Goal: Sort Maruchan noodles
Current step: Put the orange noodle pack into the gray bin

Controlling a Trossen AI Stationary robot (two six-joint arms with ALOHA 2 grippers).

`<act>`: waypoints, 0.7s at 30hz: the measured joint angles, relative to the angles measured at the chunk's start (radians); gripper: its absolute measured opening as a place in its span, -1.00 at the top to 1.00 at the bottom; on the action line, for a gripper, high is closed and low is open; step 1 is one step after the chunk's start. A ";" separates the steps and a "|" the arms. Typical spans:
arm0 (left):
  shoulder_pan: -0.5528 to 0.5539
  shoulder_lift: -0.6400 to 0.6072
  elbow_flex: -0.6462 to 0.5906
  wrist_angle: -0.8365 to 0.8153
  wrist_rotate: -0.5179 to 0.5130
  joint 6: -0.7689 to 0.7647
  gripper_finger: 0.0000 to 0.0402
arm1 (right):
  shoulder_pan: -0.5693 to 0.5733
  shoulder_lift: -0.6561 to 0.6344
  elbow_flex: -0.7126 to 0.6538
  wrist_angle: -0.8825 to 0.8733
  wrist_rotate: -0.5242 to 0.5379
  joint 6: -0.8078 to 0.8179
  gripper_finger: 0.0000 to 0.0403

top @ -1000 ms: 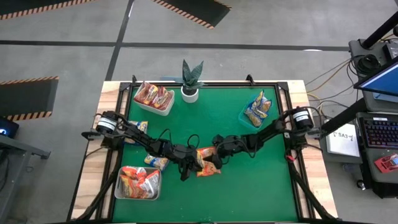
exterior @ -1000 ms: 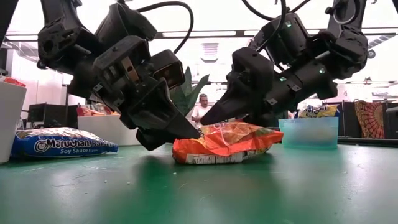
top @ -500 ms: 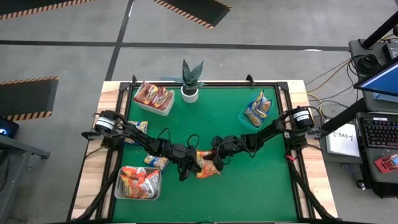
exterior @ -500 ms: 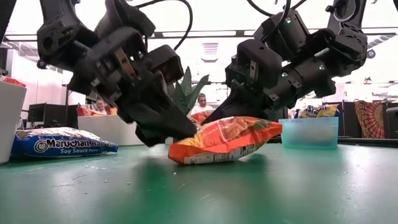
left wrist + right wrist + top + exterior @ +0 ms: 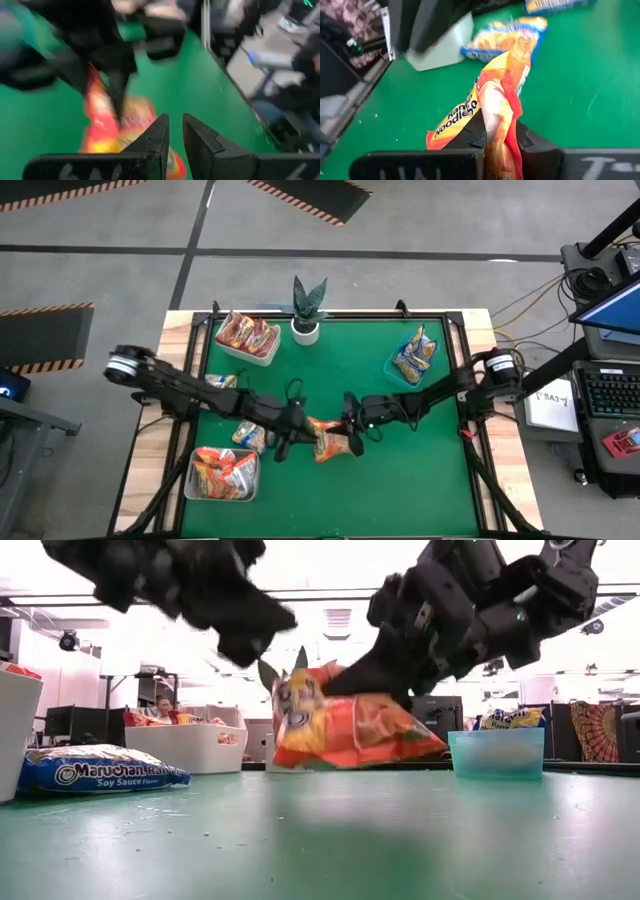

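Orange packet (image 5: pixel 350 730) pinched aloft by right gripper (image 5: pixel 352 442), left gripper (image 5: pixel 282 446) closed, empty

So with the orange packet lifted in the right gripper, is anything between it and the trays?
Yes: the left gripper, shut and empty, hangs just beside the orange packet that the right gripper pinches, on the side toward the near-left tray of orange packets. The other trays look unobstructed.

Orange noodle packet (image 5: pixel 350 730) hangs crumpled, apparently clear of the table
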 joint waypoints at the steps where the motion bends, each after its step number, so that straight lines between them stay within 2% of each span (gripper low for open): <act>1: 0.000 -0.026 0.000 0.005 -0.040 0.006 0.81 | 0.007 -0.013 0.000 -0.008 0.005 -0.046 0.91; 4: 0.001 -0.084 0.001 0.008 -0.209 0.014 0.78 | 0.029 -0.047 0.008 -0.065 0.030 -0.171 0.91; 6: 0.003 -0.096 0.001 0.009 -0.262 0.028 0.71 | 0.045 -0.061 0.011 -0.096 0.079 -0.229 0.91; 12: 0.008 -0.040 0.002 0.072 -0.285 0.028 0.34 | 0.079 -0.065 0.030 -0.146 0.209 -0.325 0.91; 18: 0.008 0.087 0.004 0.133 -0.286 0.025 -0.11 | 0.078 -0.065 0.031 -0.165 0.220 -0.336 0.91; 21: 0.008 0.145 0.004 0.160 -0.286 0.009 -0.25 | 0.079 -0.065 0.031 -0.177 0.219 -0.336 0.91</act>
